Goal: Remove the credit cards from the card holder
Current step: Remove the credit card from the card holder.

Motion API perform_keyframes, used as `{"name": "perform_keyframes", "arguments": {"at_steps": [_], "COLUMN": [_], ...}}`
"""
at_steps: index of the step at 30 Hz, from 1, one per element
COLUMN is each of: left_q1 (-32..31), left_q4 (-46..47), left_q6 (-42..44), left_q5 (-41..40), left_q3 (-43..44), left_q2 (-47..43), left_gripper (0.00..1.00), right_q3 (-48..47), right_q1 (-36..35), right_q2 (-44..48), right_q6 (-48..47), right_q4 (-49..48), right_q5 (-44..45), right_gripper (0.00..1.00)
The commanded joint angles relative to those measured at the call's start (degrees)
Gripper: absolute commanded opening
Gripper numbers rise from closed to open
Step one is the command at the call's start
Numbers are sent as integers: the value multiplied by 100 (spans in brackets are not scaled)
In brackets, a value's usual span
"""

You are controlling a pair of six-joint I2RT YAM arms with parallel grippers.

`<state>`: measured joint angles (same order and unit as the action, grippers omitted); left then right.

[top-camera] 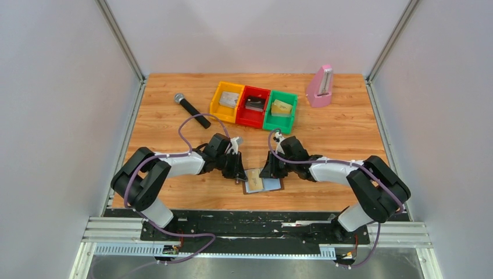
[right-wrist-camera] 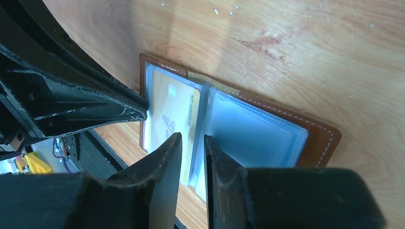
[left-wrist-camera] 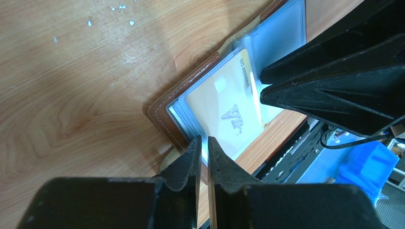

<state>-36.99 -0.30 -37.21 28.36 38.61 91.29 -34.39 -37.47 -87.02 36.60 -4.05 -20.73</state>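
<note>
The open card holder (top-camera: 264, 185) lies at the bench's (top-camera: 349, 133) near edge. The left tool (top-camera: 241, 176) and right tool (top-camera: 266, 174) touch its sleeves, fingers nearly together; whether either grasps anything, I cannot tell.

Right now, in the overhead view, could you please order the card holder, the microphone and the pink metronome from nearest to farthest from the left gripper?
Measured from the left gripper:
1. Card holder: right at its fingertips, front centre.
2. Microphone: farther back, on the left side.
3. Pink metronome: far back on the right, clearly the farthest.
</note>
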Motion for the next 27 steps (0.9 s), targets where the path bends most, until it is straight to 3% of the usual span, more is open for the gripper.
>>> {"name": "perform_keyframes", "arguments": {"at_steps": [1,12,18,27], "left_q1": [-21,-19,-20,-19], "left_q4": [223,152,61,56], "left_q6": [148,188,259,282], "left_q5": [-105,-172,-305,-293], "left_q3": [-83,-140,-99,-96], "left_q2": [101,67,172,345], "left_gripper": [16,16,16,16], "right_q3": [81,80,153,377], "right_q1": [45,90,199,504], "right_q2": [-117,-421,-363,-81], "right_q6": [23,22,54,46], "right_q4": [-408,-610,-649,-666], "right_q5": [-215,-540,-634,-865], "right_gripper": [24,20,0,0]}}
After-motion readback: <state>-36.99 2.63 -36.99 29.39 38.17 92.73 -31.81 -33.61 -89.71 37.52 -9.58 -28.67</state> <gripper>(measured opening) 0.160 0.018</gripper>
